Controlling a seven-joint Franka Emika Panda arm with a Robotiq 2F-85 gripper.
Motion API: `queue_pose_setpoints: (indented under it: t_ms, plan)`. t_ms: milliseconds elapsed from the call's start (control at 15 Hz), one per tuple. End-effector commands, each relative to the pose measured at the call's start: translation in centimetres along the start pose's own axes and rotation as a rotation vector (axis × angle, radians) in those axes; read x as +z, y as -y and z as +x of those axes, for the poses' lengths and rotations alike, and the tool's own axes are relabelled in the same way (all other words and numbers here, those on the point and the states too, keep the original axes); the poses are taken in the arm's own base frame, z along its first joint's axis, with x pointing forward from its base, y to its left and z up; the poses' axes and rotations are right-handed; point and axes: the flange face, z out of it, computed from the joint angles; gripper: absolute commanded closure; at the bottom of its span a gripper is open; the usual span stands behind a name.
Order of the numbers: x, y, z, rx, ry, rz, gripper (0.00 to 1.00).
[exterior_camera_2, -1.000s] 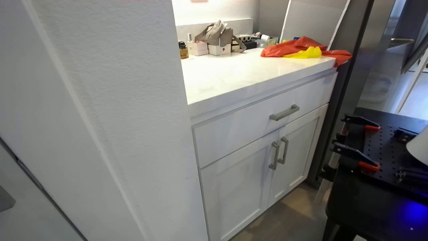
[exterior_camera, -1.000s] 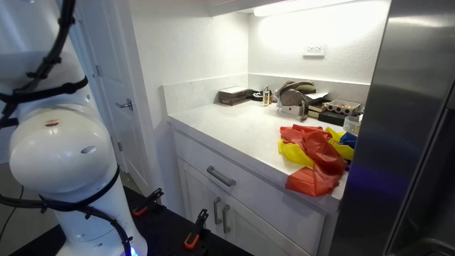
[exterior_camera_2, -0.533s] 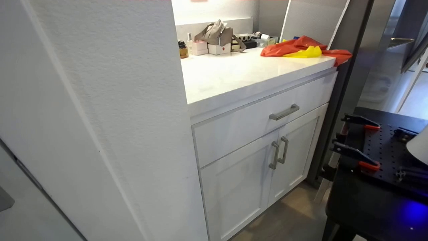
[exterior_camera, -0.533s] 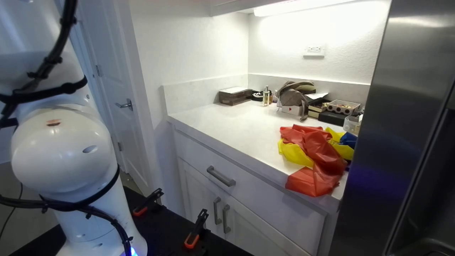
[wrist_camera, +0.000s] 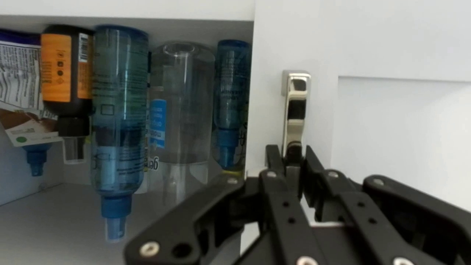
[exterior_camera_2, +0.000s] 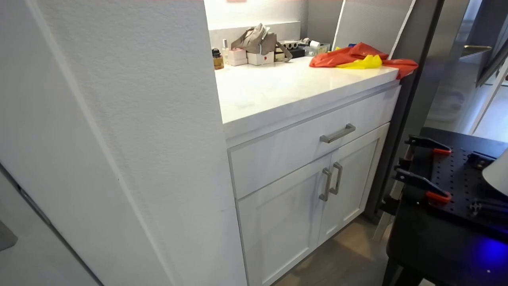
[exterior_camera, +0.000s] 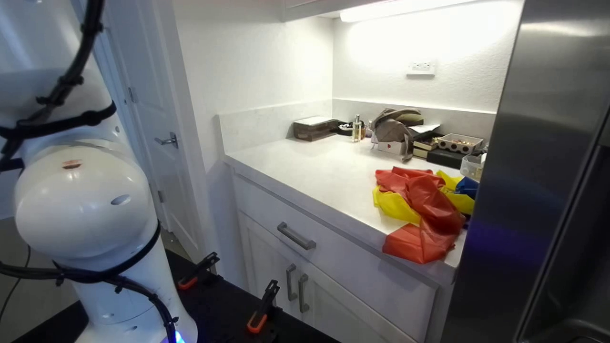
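The gripper (wrist_camera: 291, 148) pinches a shiny handle (wrist_camera: 296, 105)

The jaws are closed on the handle, with a black finger (wrist_camera: 274, 158) on each side of it. The handle sits on a white door (wrist_camera: 401, 147), near its edge. Just past that edge, the wrist view looks into a cupboard (wrist_camera: 48, 221). A small blue bottle (wrist_camera: 232, 84) is closest to the door, then a big clear bottle (wrist_camera: 182, 77), a tall blue bottle (wrist_camera: 119, 81) and a dark bottle with an orange label (wrist_camera: 66, 70) — the blue ones have their caps pointing down in that view

In an exterior view, the white arm (exterior_camera: 81, 200) stands on a black table (exterior_camera: 219, 300) with two clamps (exterior_camera: 262, 312). Nearby is a white counter (exterior_camera: 305, 166). On it lies a crumpled cloth (exterior_camera: 431, 205), red, yellow and blue — its red part hangs over the edge in both exterior views. At the back are a bag (exterior_camera: 393, 129) and some boxes (exterior_camera: 445, 158)
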Motion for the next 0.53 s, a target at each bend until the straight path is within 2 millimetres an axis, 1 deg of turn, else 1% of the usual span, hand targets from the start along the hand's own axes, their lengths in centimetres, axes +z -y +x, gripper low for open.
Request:
queue_pose_setpoints:
  t_ms: [0, 133, 467]
  plan:
    - [-1.8, -1.5, -0.5, -0.019, 0.080, 0.021, 0.96]
    - [-2.5, -1.8, -0.6, -0.025, 0.106, 0.039, 0.96]
    - [-3.6, -3.0, -1.1, -0.048, 0.202, 0.045, 0.96]
